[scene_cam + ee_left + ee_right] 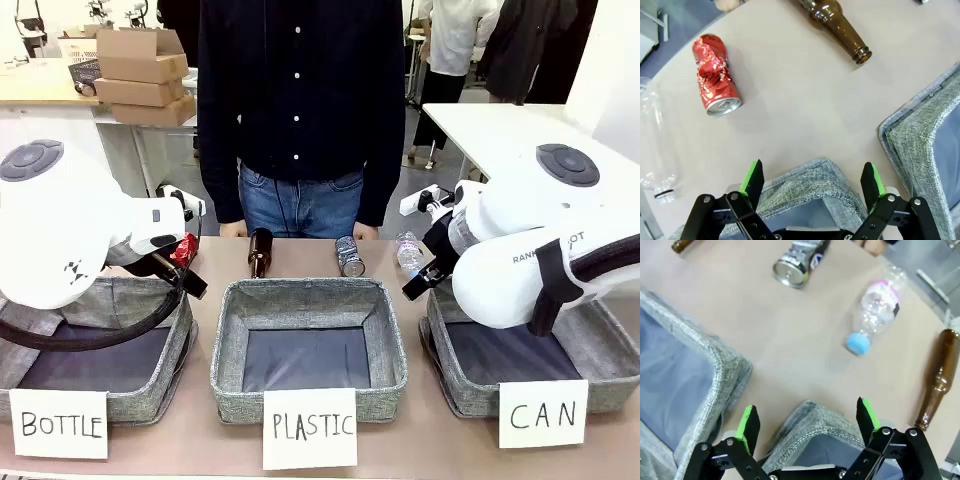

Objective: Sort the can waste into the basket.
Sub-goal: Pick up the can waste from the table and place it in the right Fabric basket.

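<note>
From our right gripper [807,409], over the CAN basket [805,427] corner, bare tabletop [790,340] runs to the silver-blue can [799,260] at 12 o'clock. Clear bottle [875,310] blocks 1, brown bottle [936,375] 3, PLASTIC basket [720,370] wall 9. Left gripper [813,167]: we see open tabletop to the red can [715,75] at 11; other brown bottle [837,25] at 1.

The red can [715,75] is glossy metal; the basket [462,392] rough grey cloth.
</note>
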Robot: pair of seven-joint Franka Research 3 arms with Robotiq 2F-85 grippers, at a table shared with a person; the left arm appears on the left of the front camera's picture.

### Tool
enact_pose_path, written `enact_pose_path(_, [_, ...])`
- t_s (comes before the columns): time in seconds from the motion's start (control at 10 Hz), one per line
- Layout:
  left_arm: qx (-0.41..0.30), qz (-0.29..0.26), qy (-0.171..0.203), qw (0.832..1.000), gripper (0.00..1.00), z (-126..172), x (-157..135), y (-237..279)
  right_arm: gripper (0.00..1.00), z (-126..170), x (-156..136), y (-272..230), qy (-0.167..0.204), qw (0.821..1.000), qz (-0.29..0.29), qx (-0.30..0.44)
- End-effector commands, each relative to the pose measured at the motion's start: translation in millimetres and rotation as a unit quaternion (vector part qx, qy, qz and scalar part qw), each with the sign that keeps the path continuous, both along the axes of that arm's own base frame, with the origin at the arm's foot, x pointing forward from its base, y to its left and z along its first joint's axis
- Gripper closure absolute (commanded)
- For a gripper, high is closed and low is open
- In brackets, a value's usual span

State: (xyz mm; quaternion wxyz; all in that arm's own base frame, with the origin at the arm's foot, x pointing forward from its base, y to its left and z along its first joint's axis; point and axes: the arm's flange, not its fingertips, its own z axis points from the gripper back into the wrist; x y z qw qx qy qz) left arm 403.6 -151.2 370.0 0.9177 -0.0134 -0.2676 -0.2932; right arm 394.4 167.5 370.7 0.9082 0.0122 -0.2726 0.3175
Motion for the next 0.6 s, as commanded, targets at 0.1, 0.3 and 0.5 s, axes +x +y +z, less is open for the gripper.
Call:
enact_pose_path(0.1, [0.000, 0.000, 0.000, 1.000, 0.00, 0.1, 0.0, 0.0, 0.00, 0.1, 0.0, 0.0, 0.000, 1.000, 0.000, 0.000])
enact_pose_path(0.3, [0.000, 0.000, 0.000, 1.000, 0.00, 0.1, 0.0, 0.0, 0.00, 0.1, 0.0, 0.0, 0.000, 1.000, 0.000, 0.000])
enact_pose_path(0.5, [0.000, 0.000, 0.000, 1.000, 0.00, 0.1, 0.0, 0.0, 0.00, 0.1, 0.0, 0.0, 0.000, 1.000, 0.000, 0.000])
